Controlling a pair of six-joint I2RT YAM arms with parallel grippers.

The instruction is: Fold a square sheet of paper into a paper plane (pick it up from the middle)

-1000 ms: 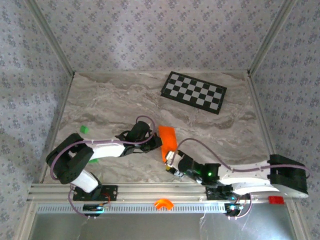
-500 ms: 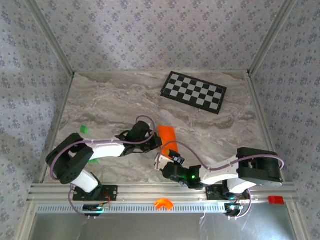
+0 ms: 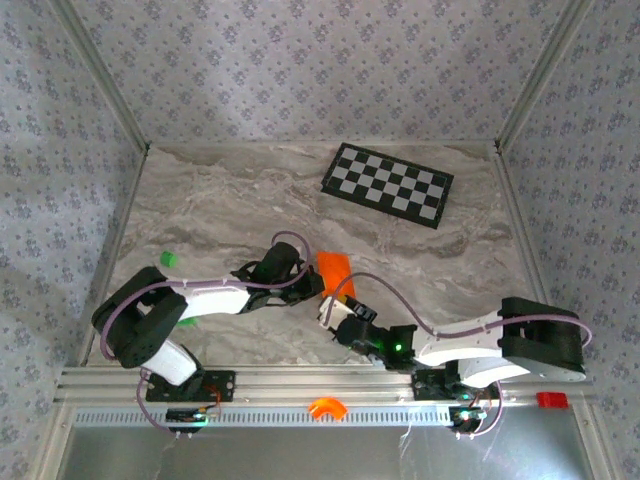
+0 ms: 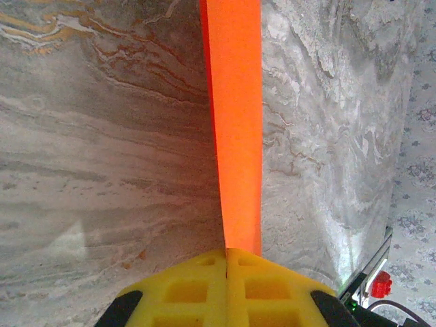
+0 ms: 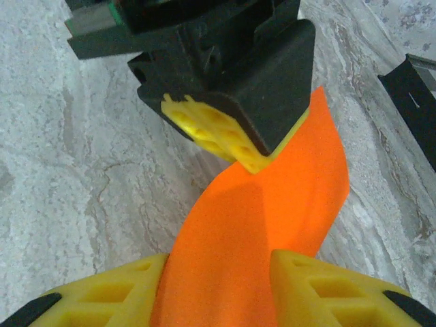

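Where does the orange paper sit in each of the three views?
Top external: orange paper near the centre.
Left wrist: orange paper is a narrow band from the top edge down to the left pincer.
Right wrist: orange paper lower centre.
Shared landmark: left pincer clamped on the paper.

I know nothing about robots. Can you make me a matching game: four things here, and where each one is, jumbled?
Things:
1 checkerboard
2 green piece
3 orange paper
4 orange arch-shaped part

Places:
a pinched in the left claw
b on the near metal rail
c far side, right of centre
d alone on the left

Pairs: 1-c, 2-d, 3-a, 4-b
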